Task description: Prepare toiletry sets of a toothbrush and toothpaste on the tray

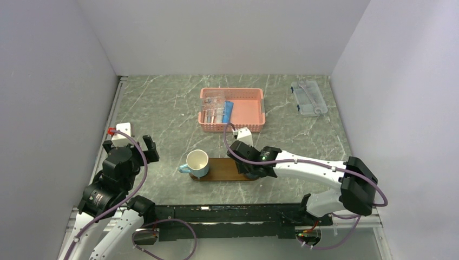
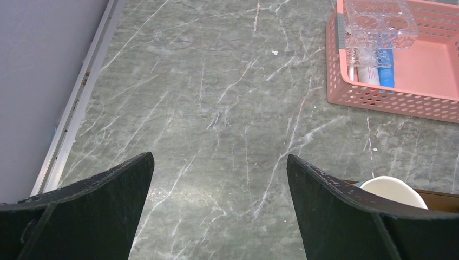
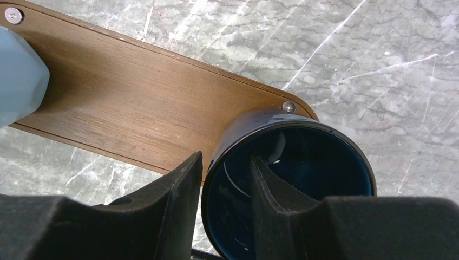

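Brown tray [image 1: 222, 169] lengthwise left-right; right gripper [image 3: 224, 169] opening around rim of dark cup [image 3: 319, 162], left gripper [image 2: 220, 160] wide open.

On the counter [image 1: 162, 114], the tray [image 1: 222, 169] lies crosswise just beyond the arm bases, with a mug [image 1: 197, 162] on its left end and a cup [image 3: 319, 168] at its right end. The right pincer [image 3: 226, 162] straddles the cup's wall. Behind the tray, a basket [image 1: 250, 112] holds the toothpaste [image 1: 228, 111], with a holder [image 1: 212, 108] to its left. A box [image 1: 308, 97] lies at the far right.
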`<state>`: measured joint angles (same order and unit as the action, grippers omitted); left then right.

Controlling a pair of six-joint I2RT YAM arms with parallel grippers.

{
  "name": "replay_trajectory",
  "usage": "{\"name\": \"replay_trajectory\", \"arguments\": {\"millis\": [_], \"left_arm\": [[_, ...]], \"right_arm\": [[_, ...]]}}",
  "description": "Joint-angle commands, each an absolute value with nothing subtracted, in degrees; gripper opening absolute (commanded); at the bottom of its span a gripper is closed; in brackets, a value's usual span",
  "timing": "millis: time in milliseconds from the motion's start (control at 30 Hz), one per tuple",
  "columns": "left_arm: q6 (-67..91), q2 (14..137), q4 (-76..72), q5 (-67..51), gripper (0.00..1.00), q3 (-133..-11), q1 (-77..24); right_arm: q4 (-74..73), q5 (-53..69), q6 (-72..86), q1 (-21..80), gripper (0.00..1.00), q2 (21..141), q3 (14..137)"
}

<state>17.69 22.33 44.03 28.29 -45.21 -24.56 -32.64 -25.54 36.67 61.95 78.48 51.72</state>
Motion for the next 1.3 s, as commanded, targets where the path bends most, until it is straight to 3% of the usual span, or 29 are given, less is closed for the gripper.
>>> {"name": "replay_trajectory", "arguments": {"millis": [0,567,1267], "left_arm": [[17.67,22.3,42.79,28.27,0.99,-45.35,-24.24],[17.62,22.72,42.87,28.13,0.99,-45.35,-24.16],[16.8,22.63,42.18,26.02,0.99,-45.29,-23.97]], "right_arm": [[-34.7,-28.72,36.52,61.77,0.41,74.63,55.63],[-40.47,-33.83,26.15,60.43,0.5,74.83,71.84],[-38.69,-24.42,17.24,49.41,0.67,100.35,103.35]]}}
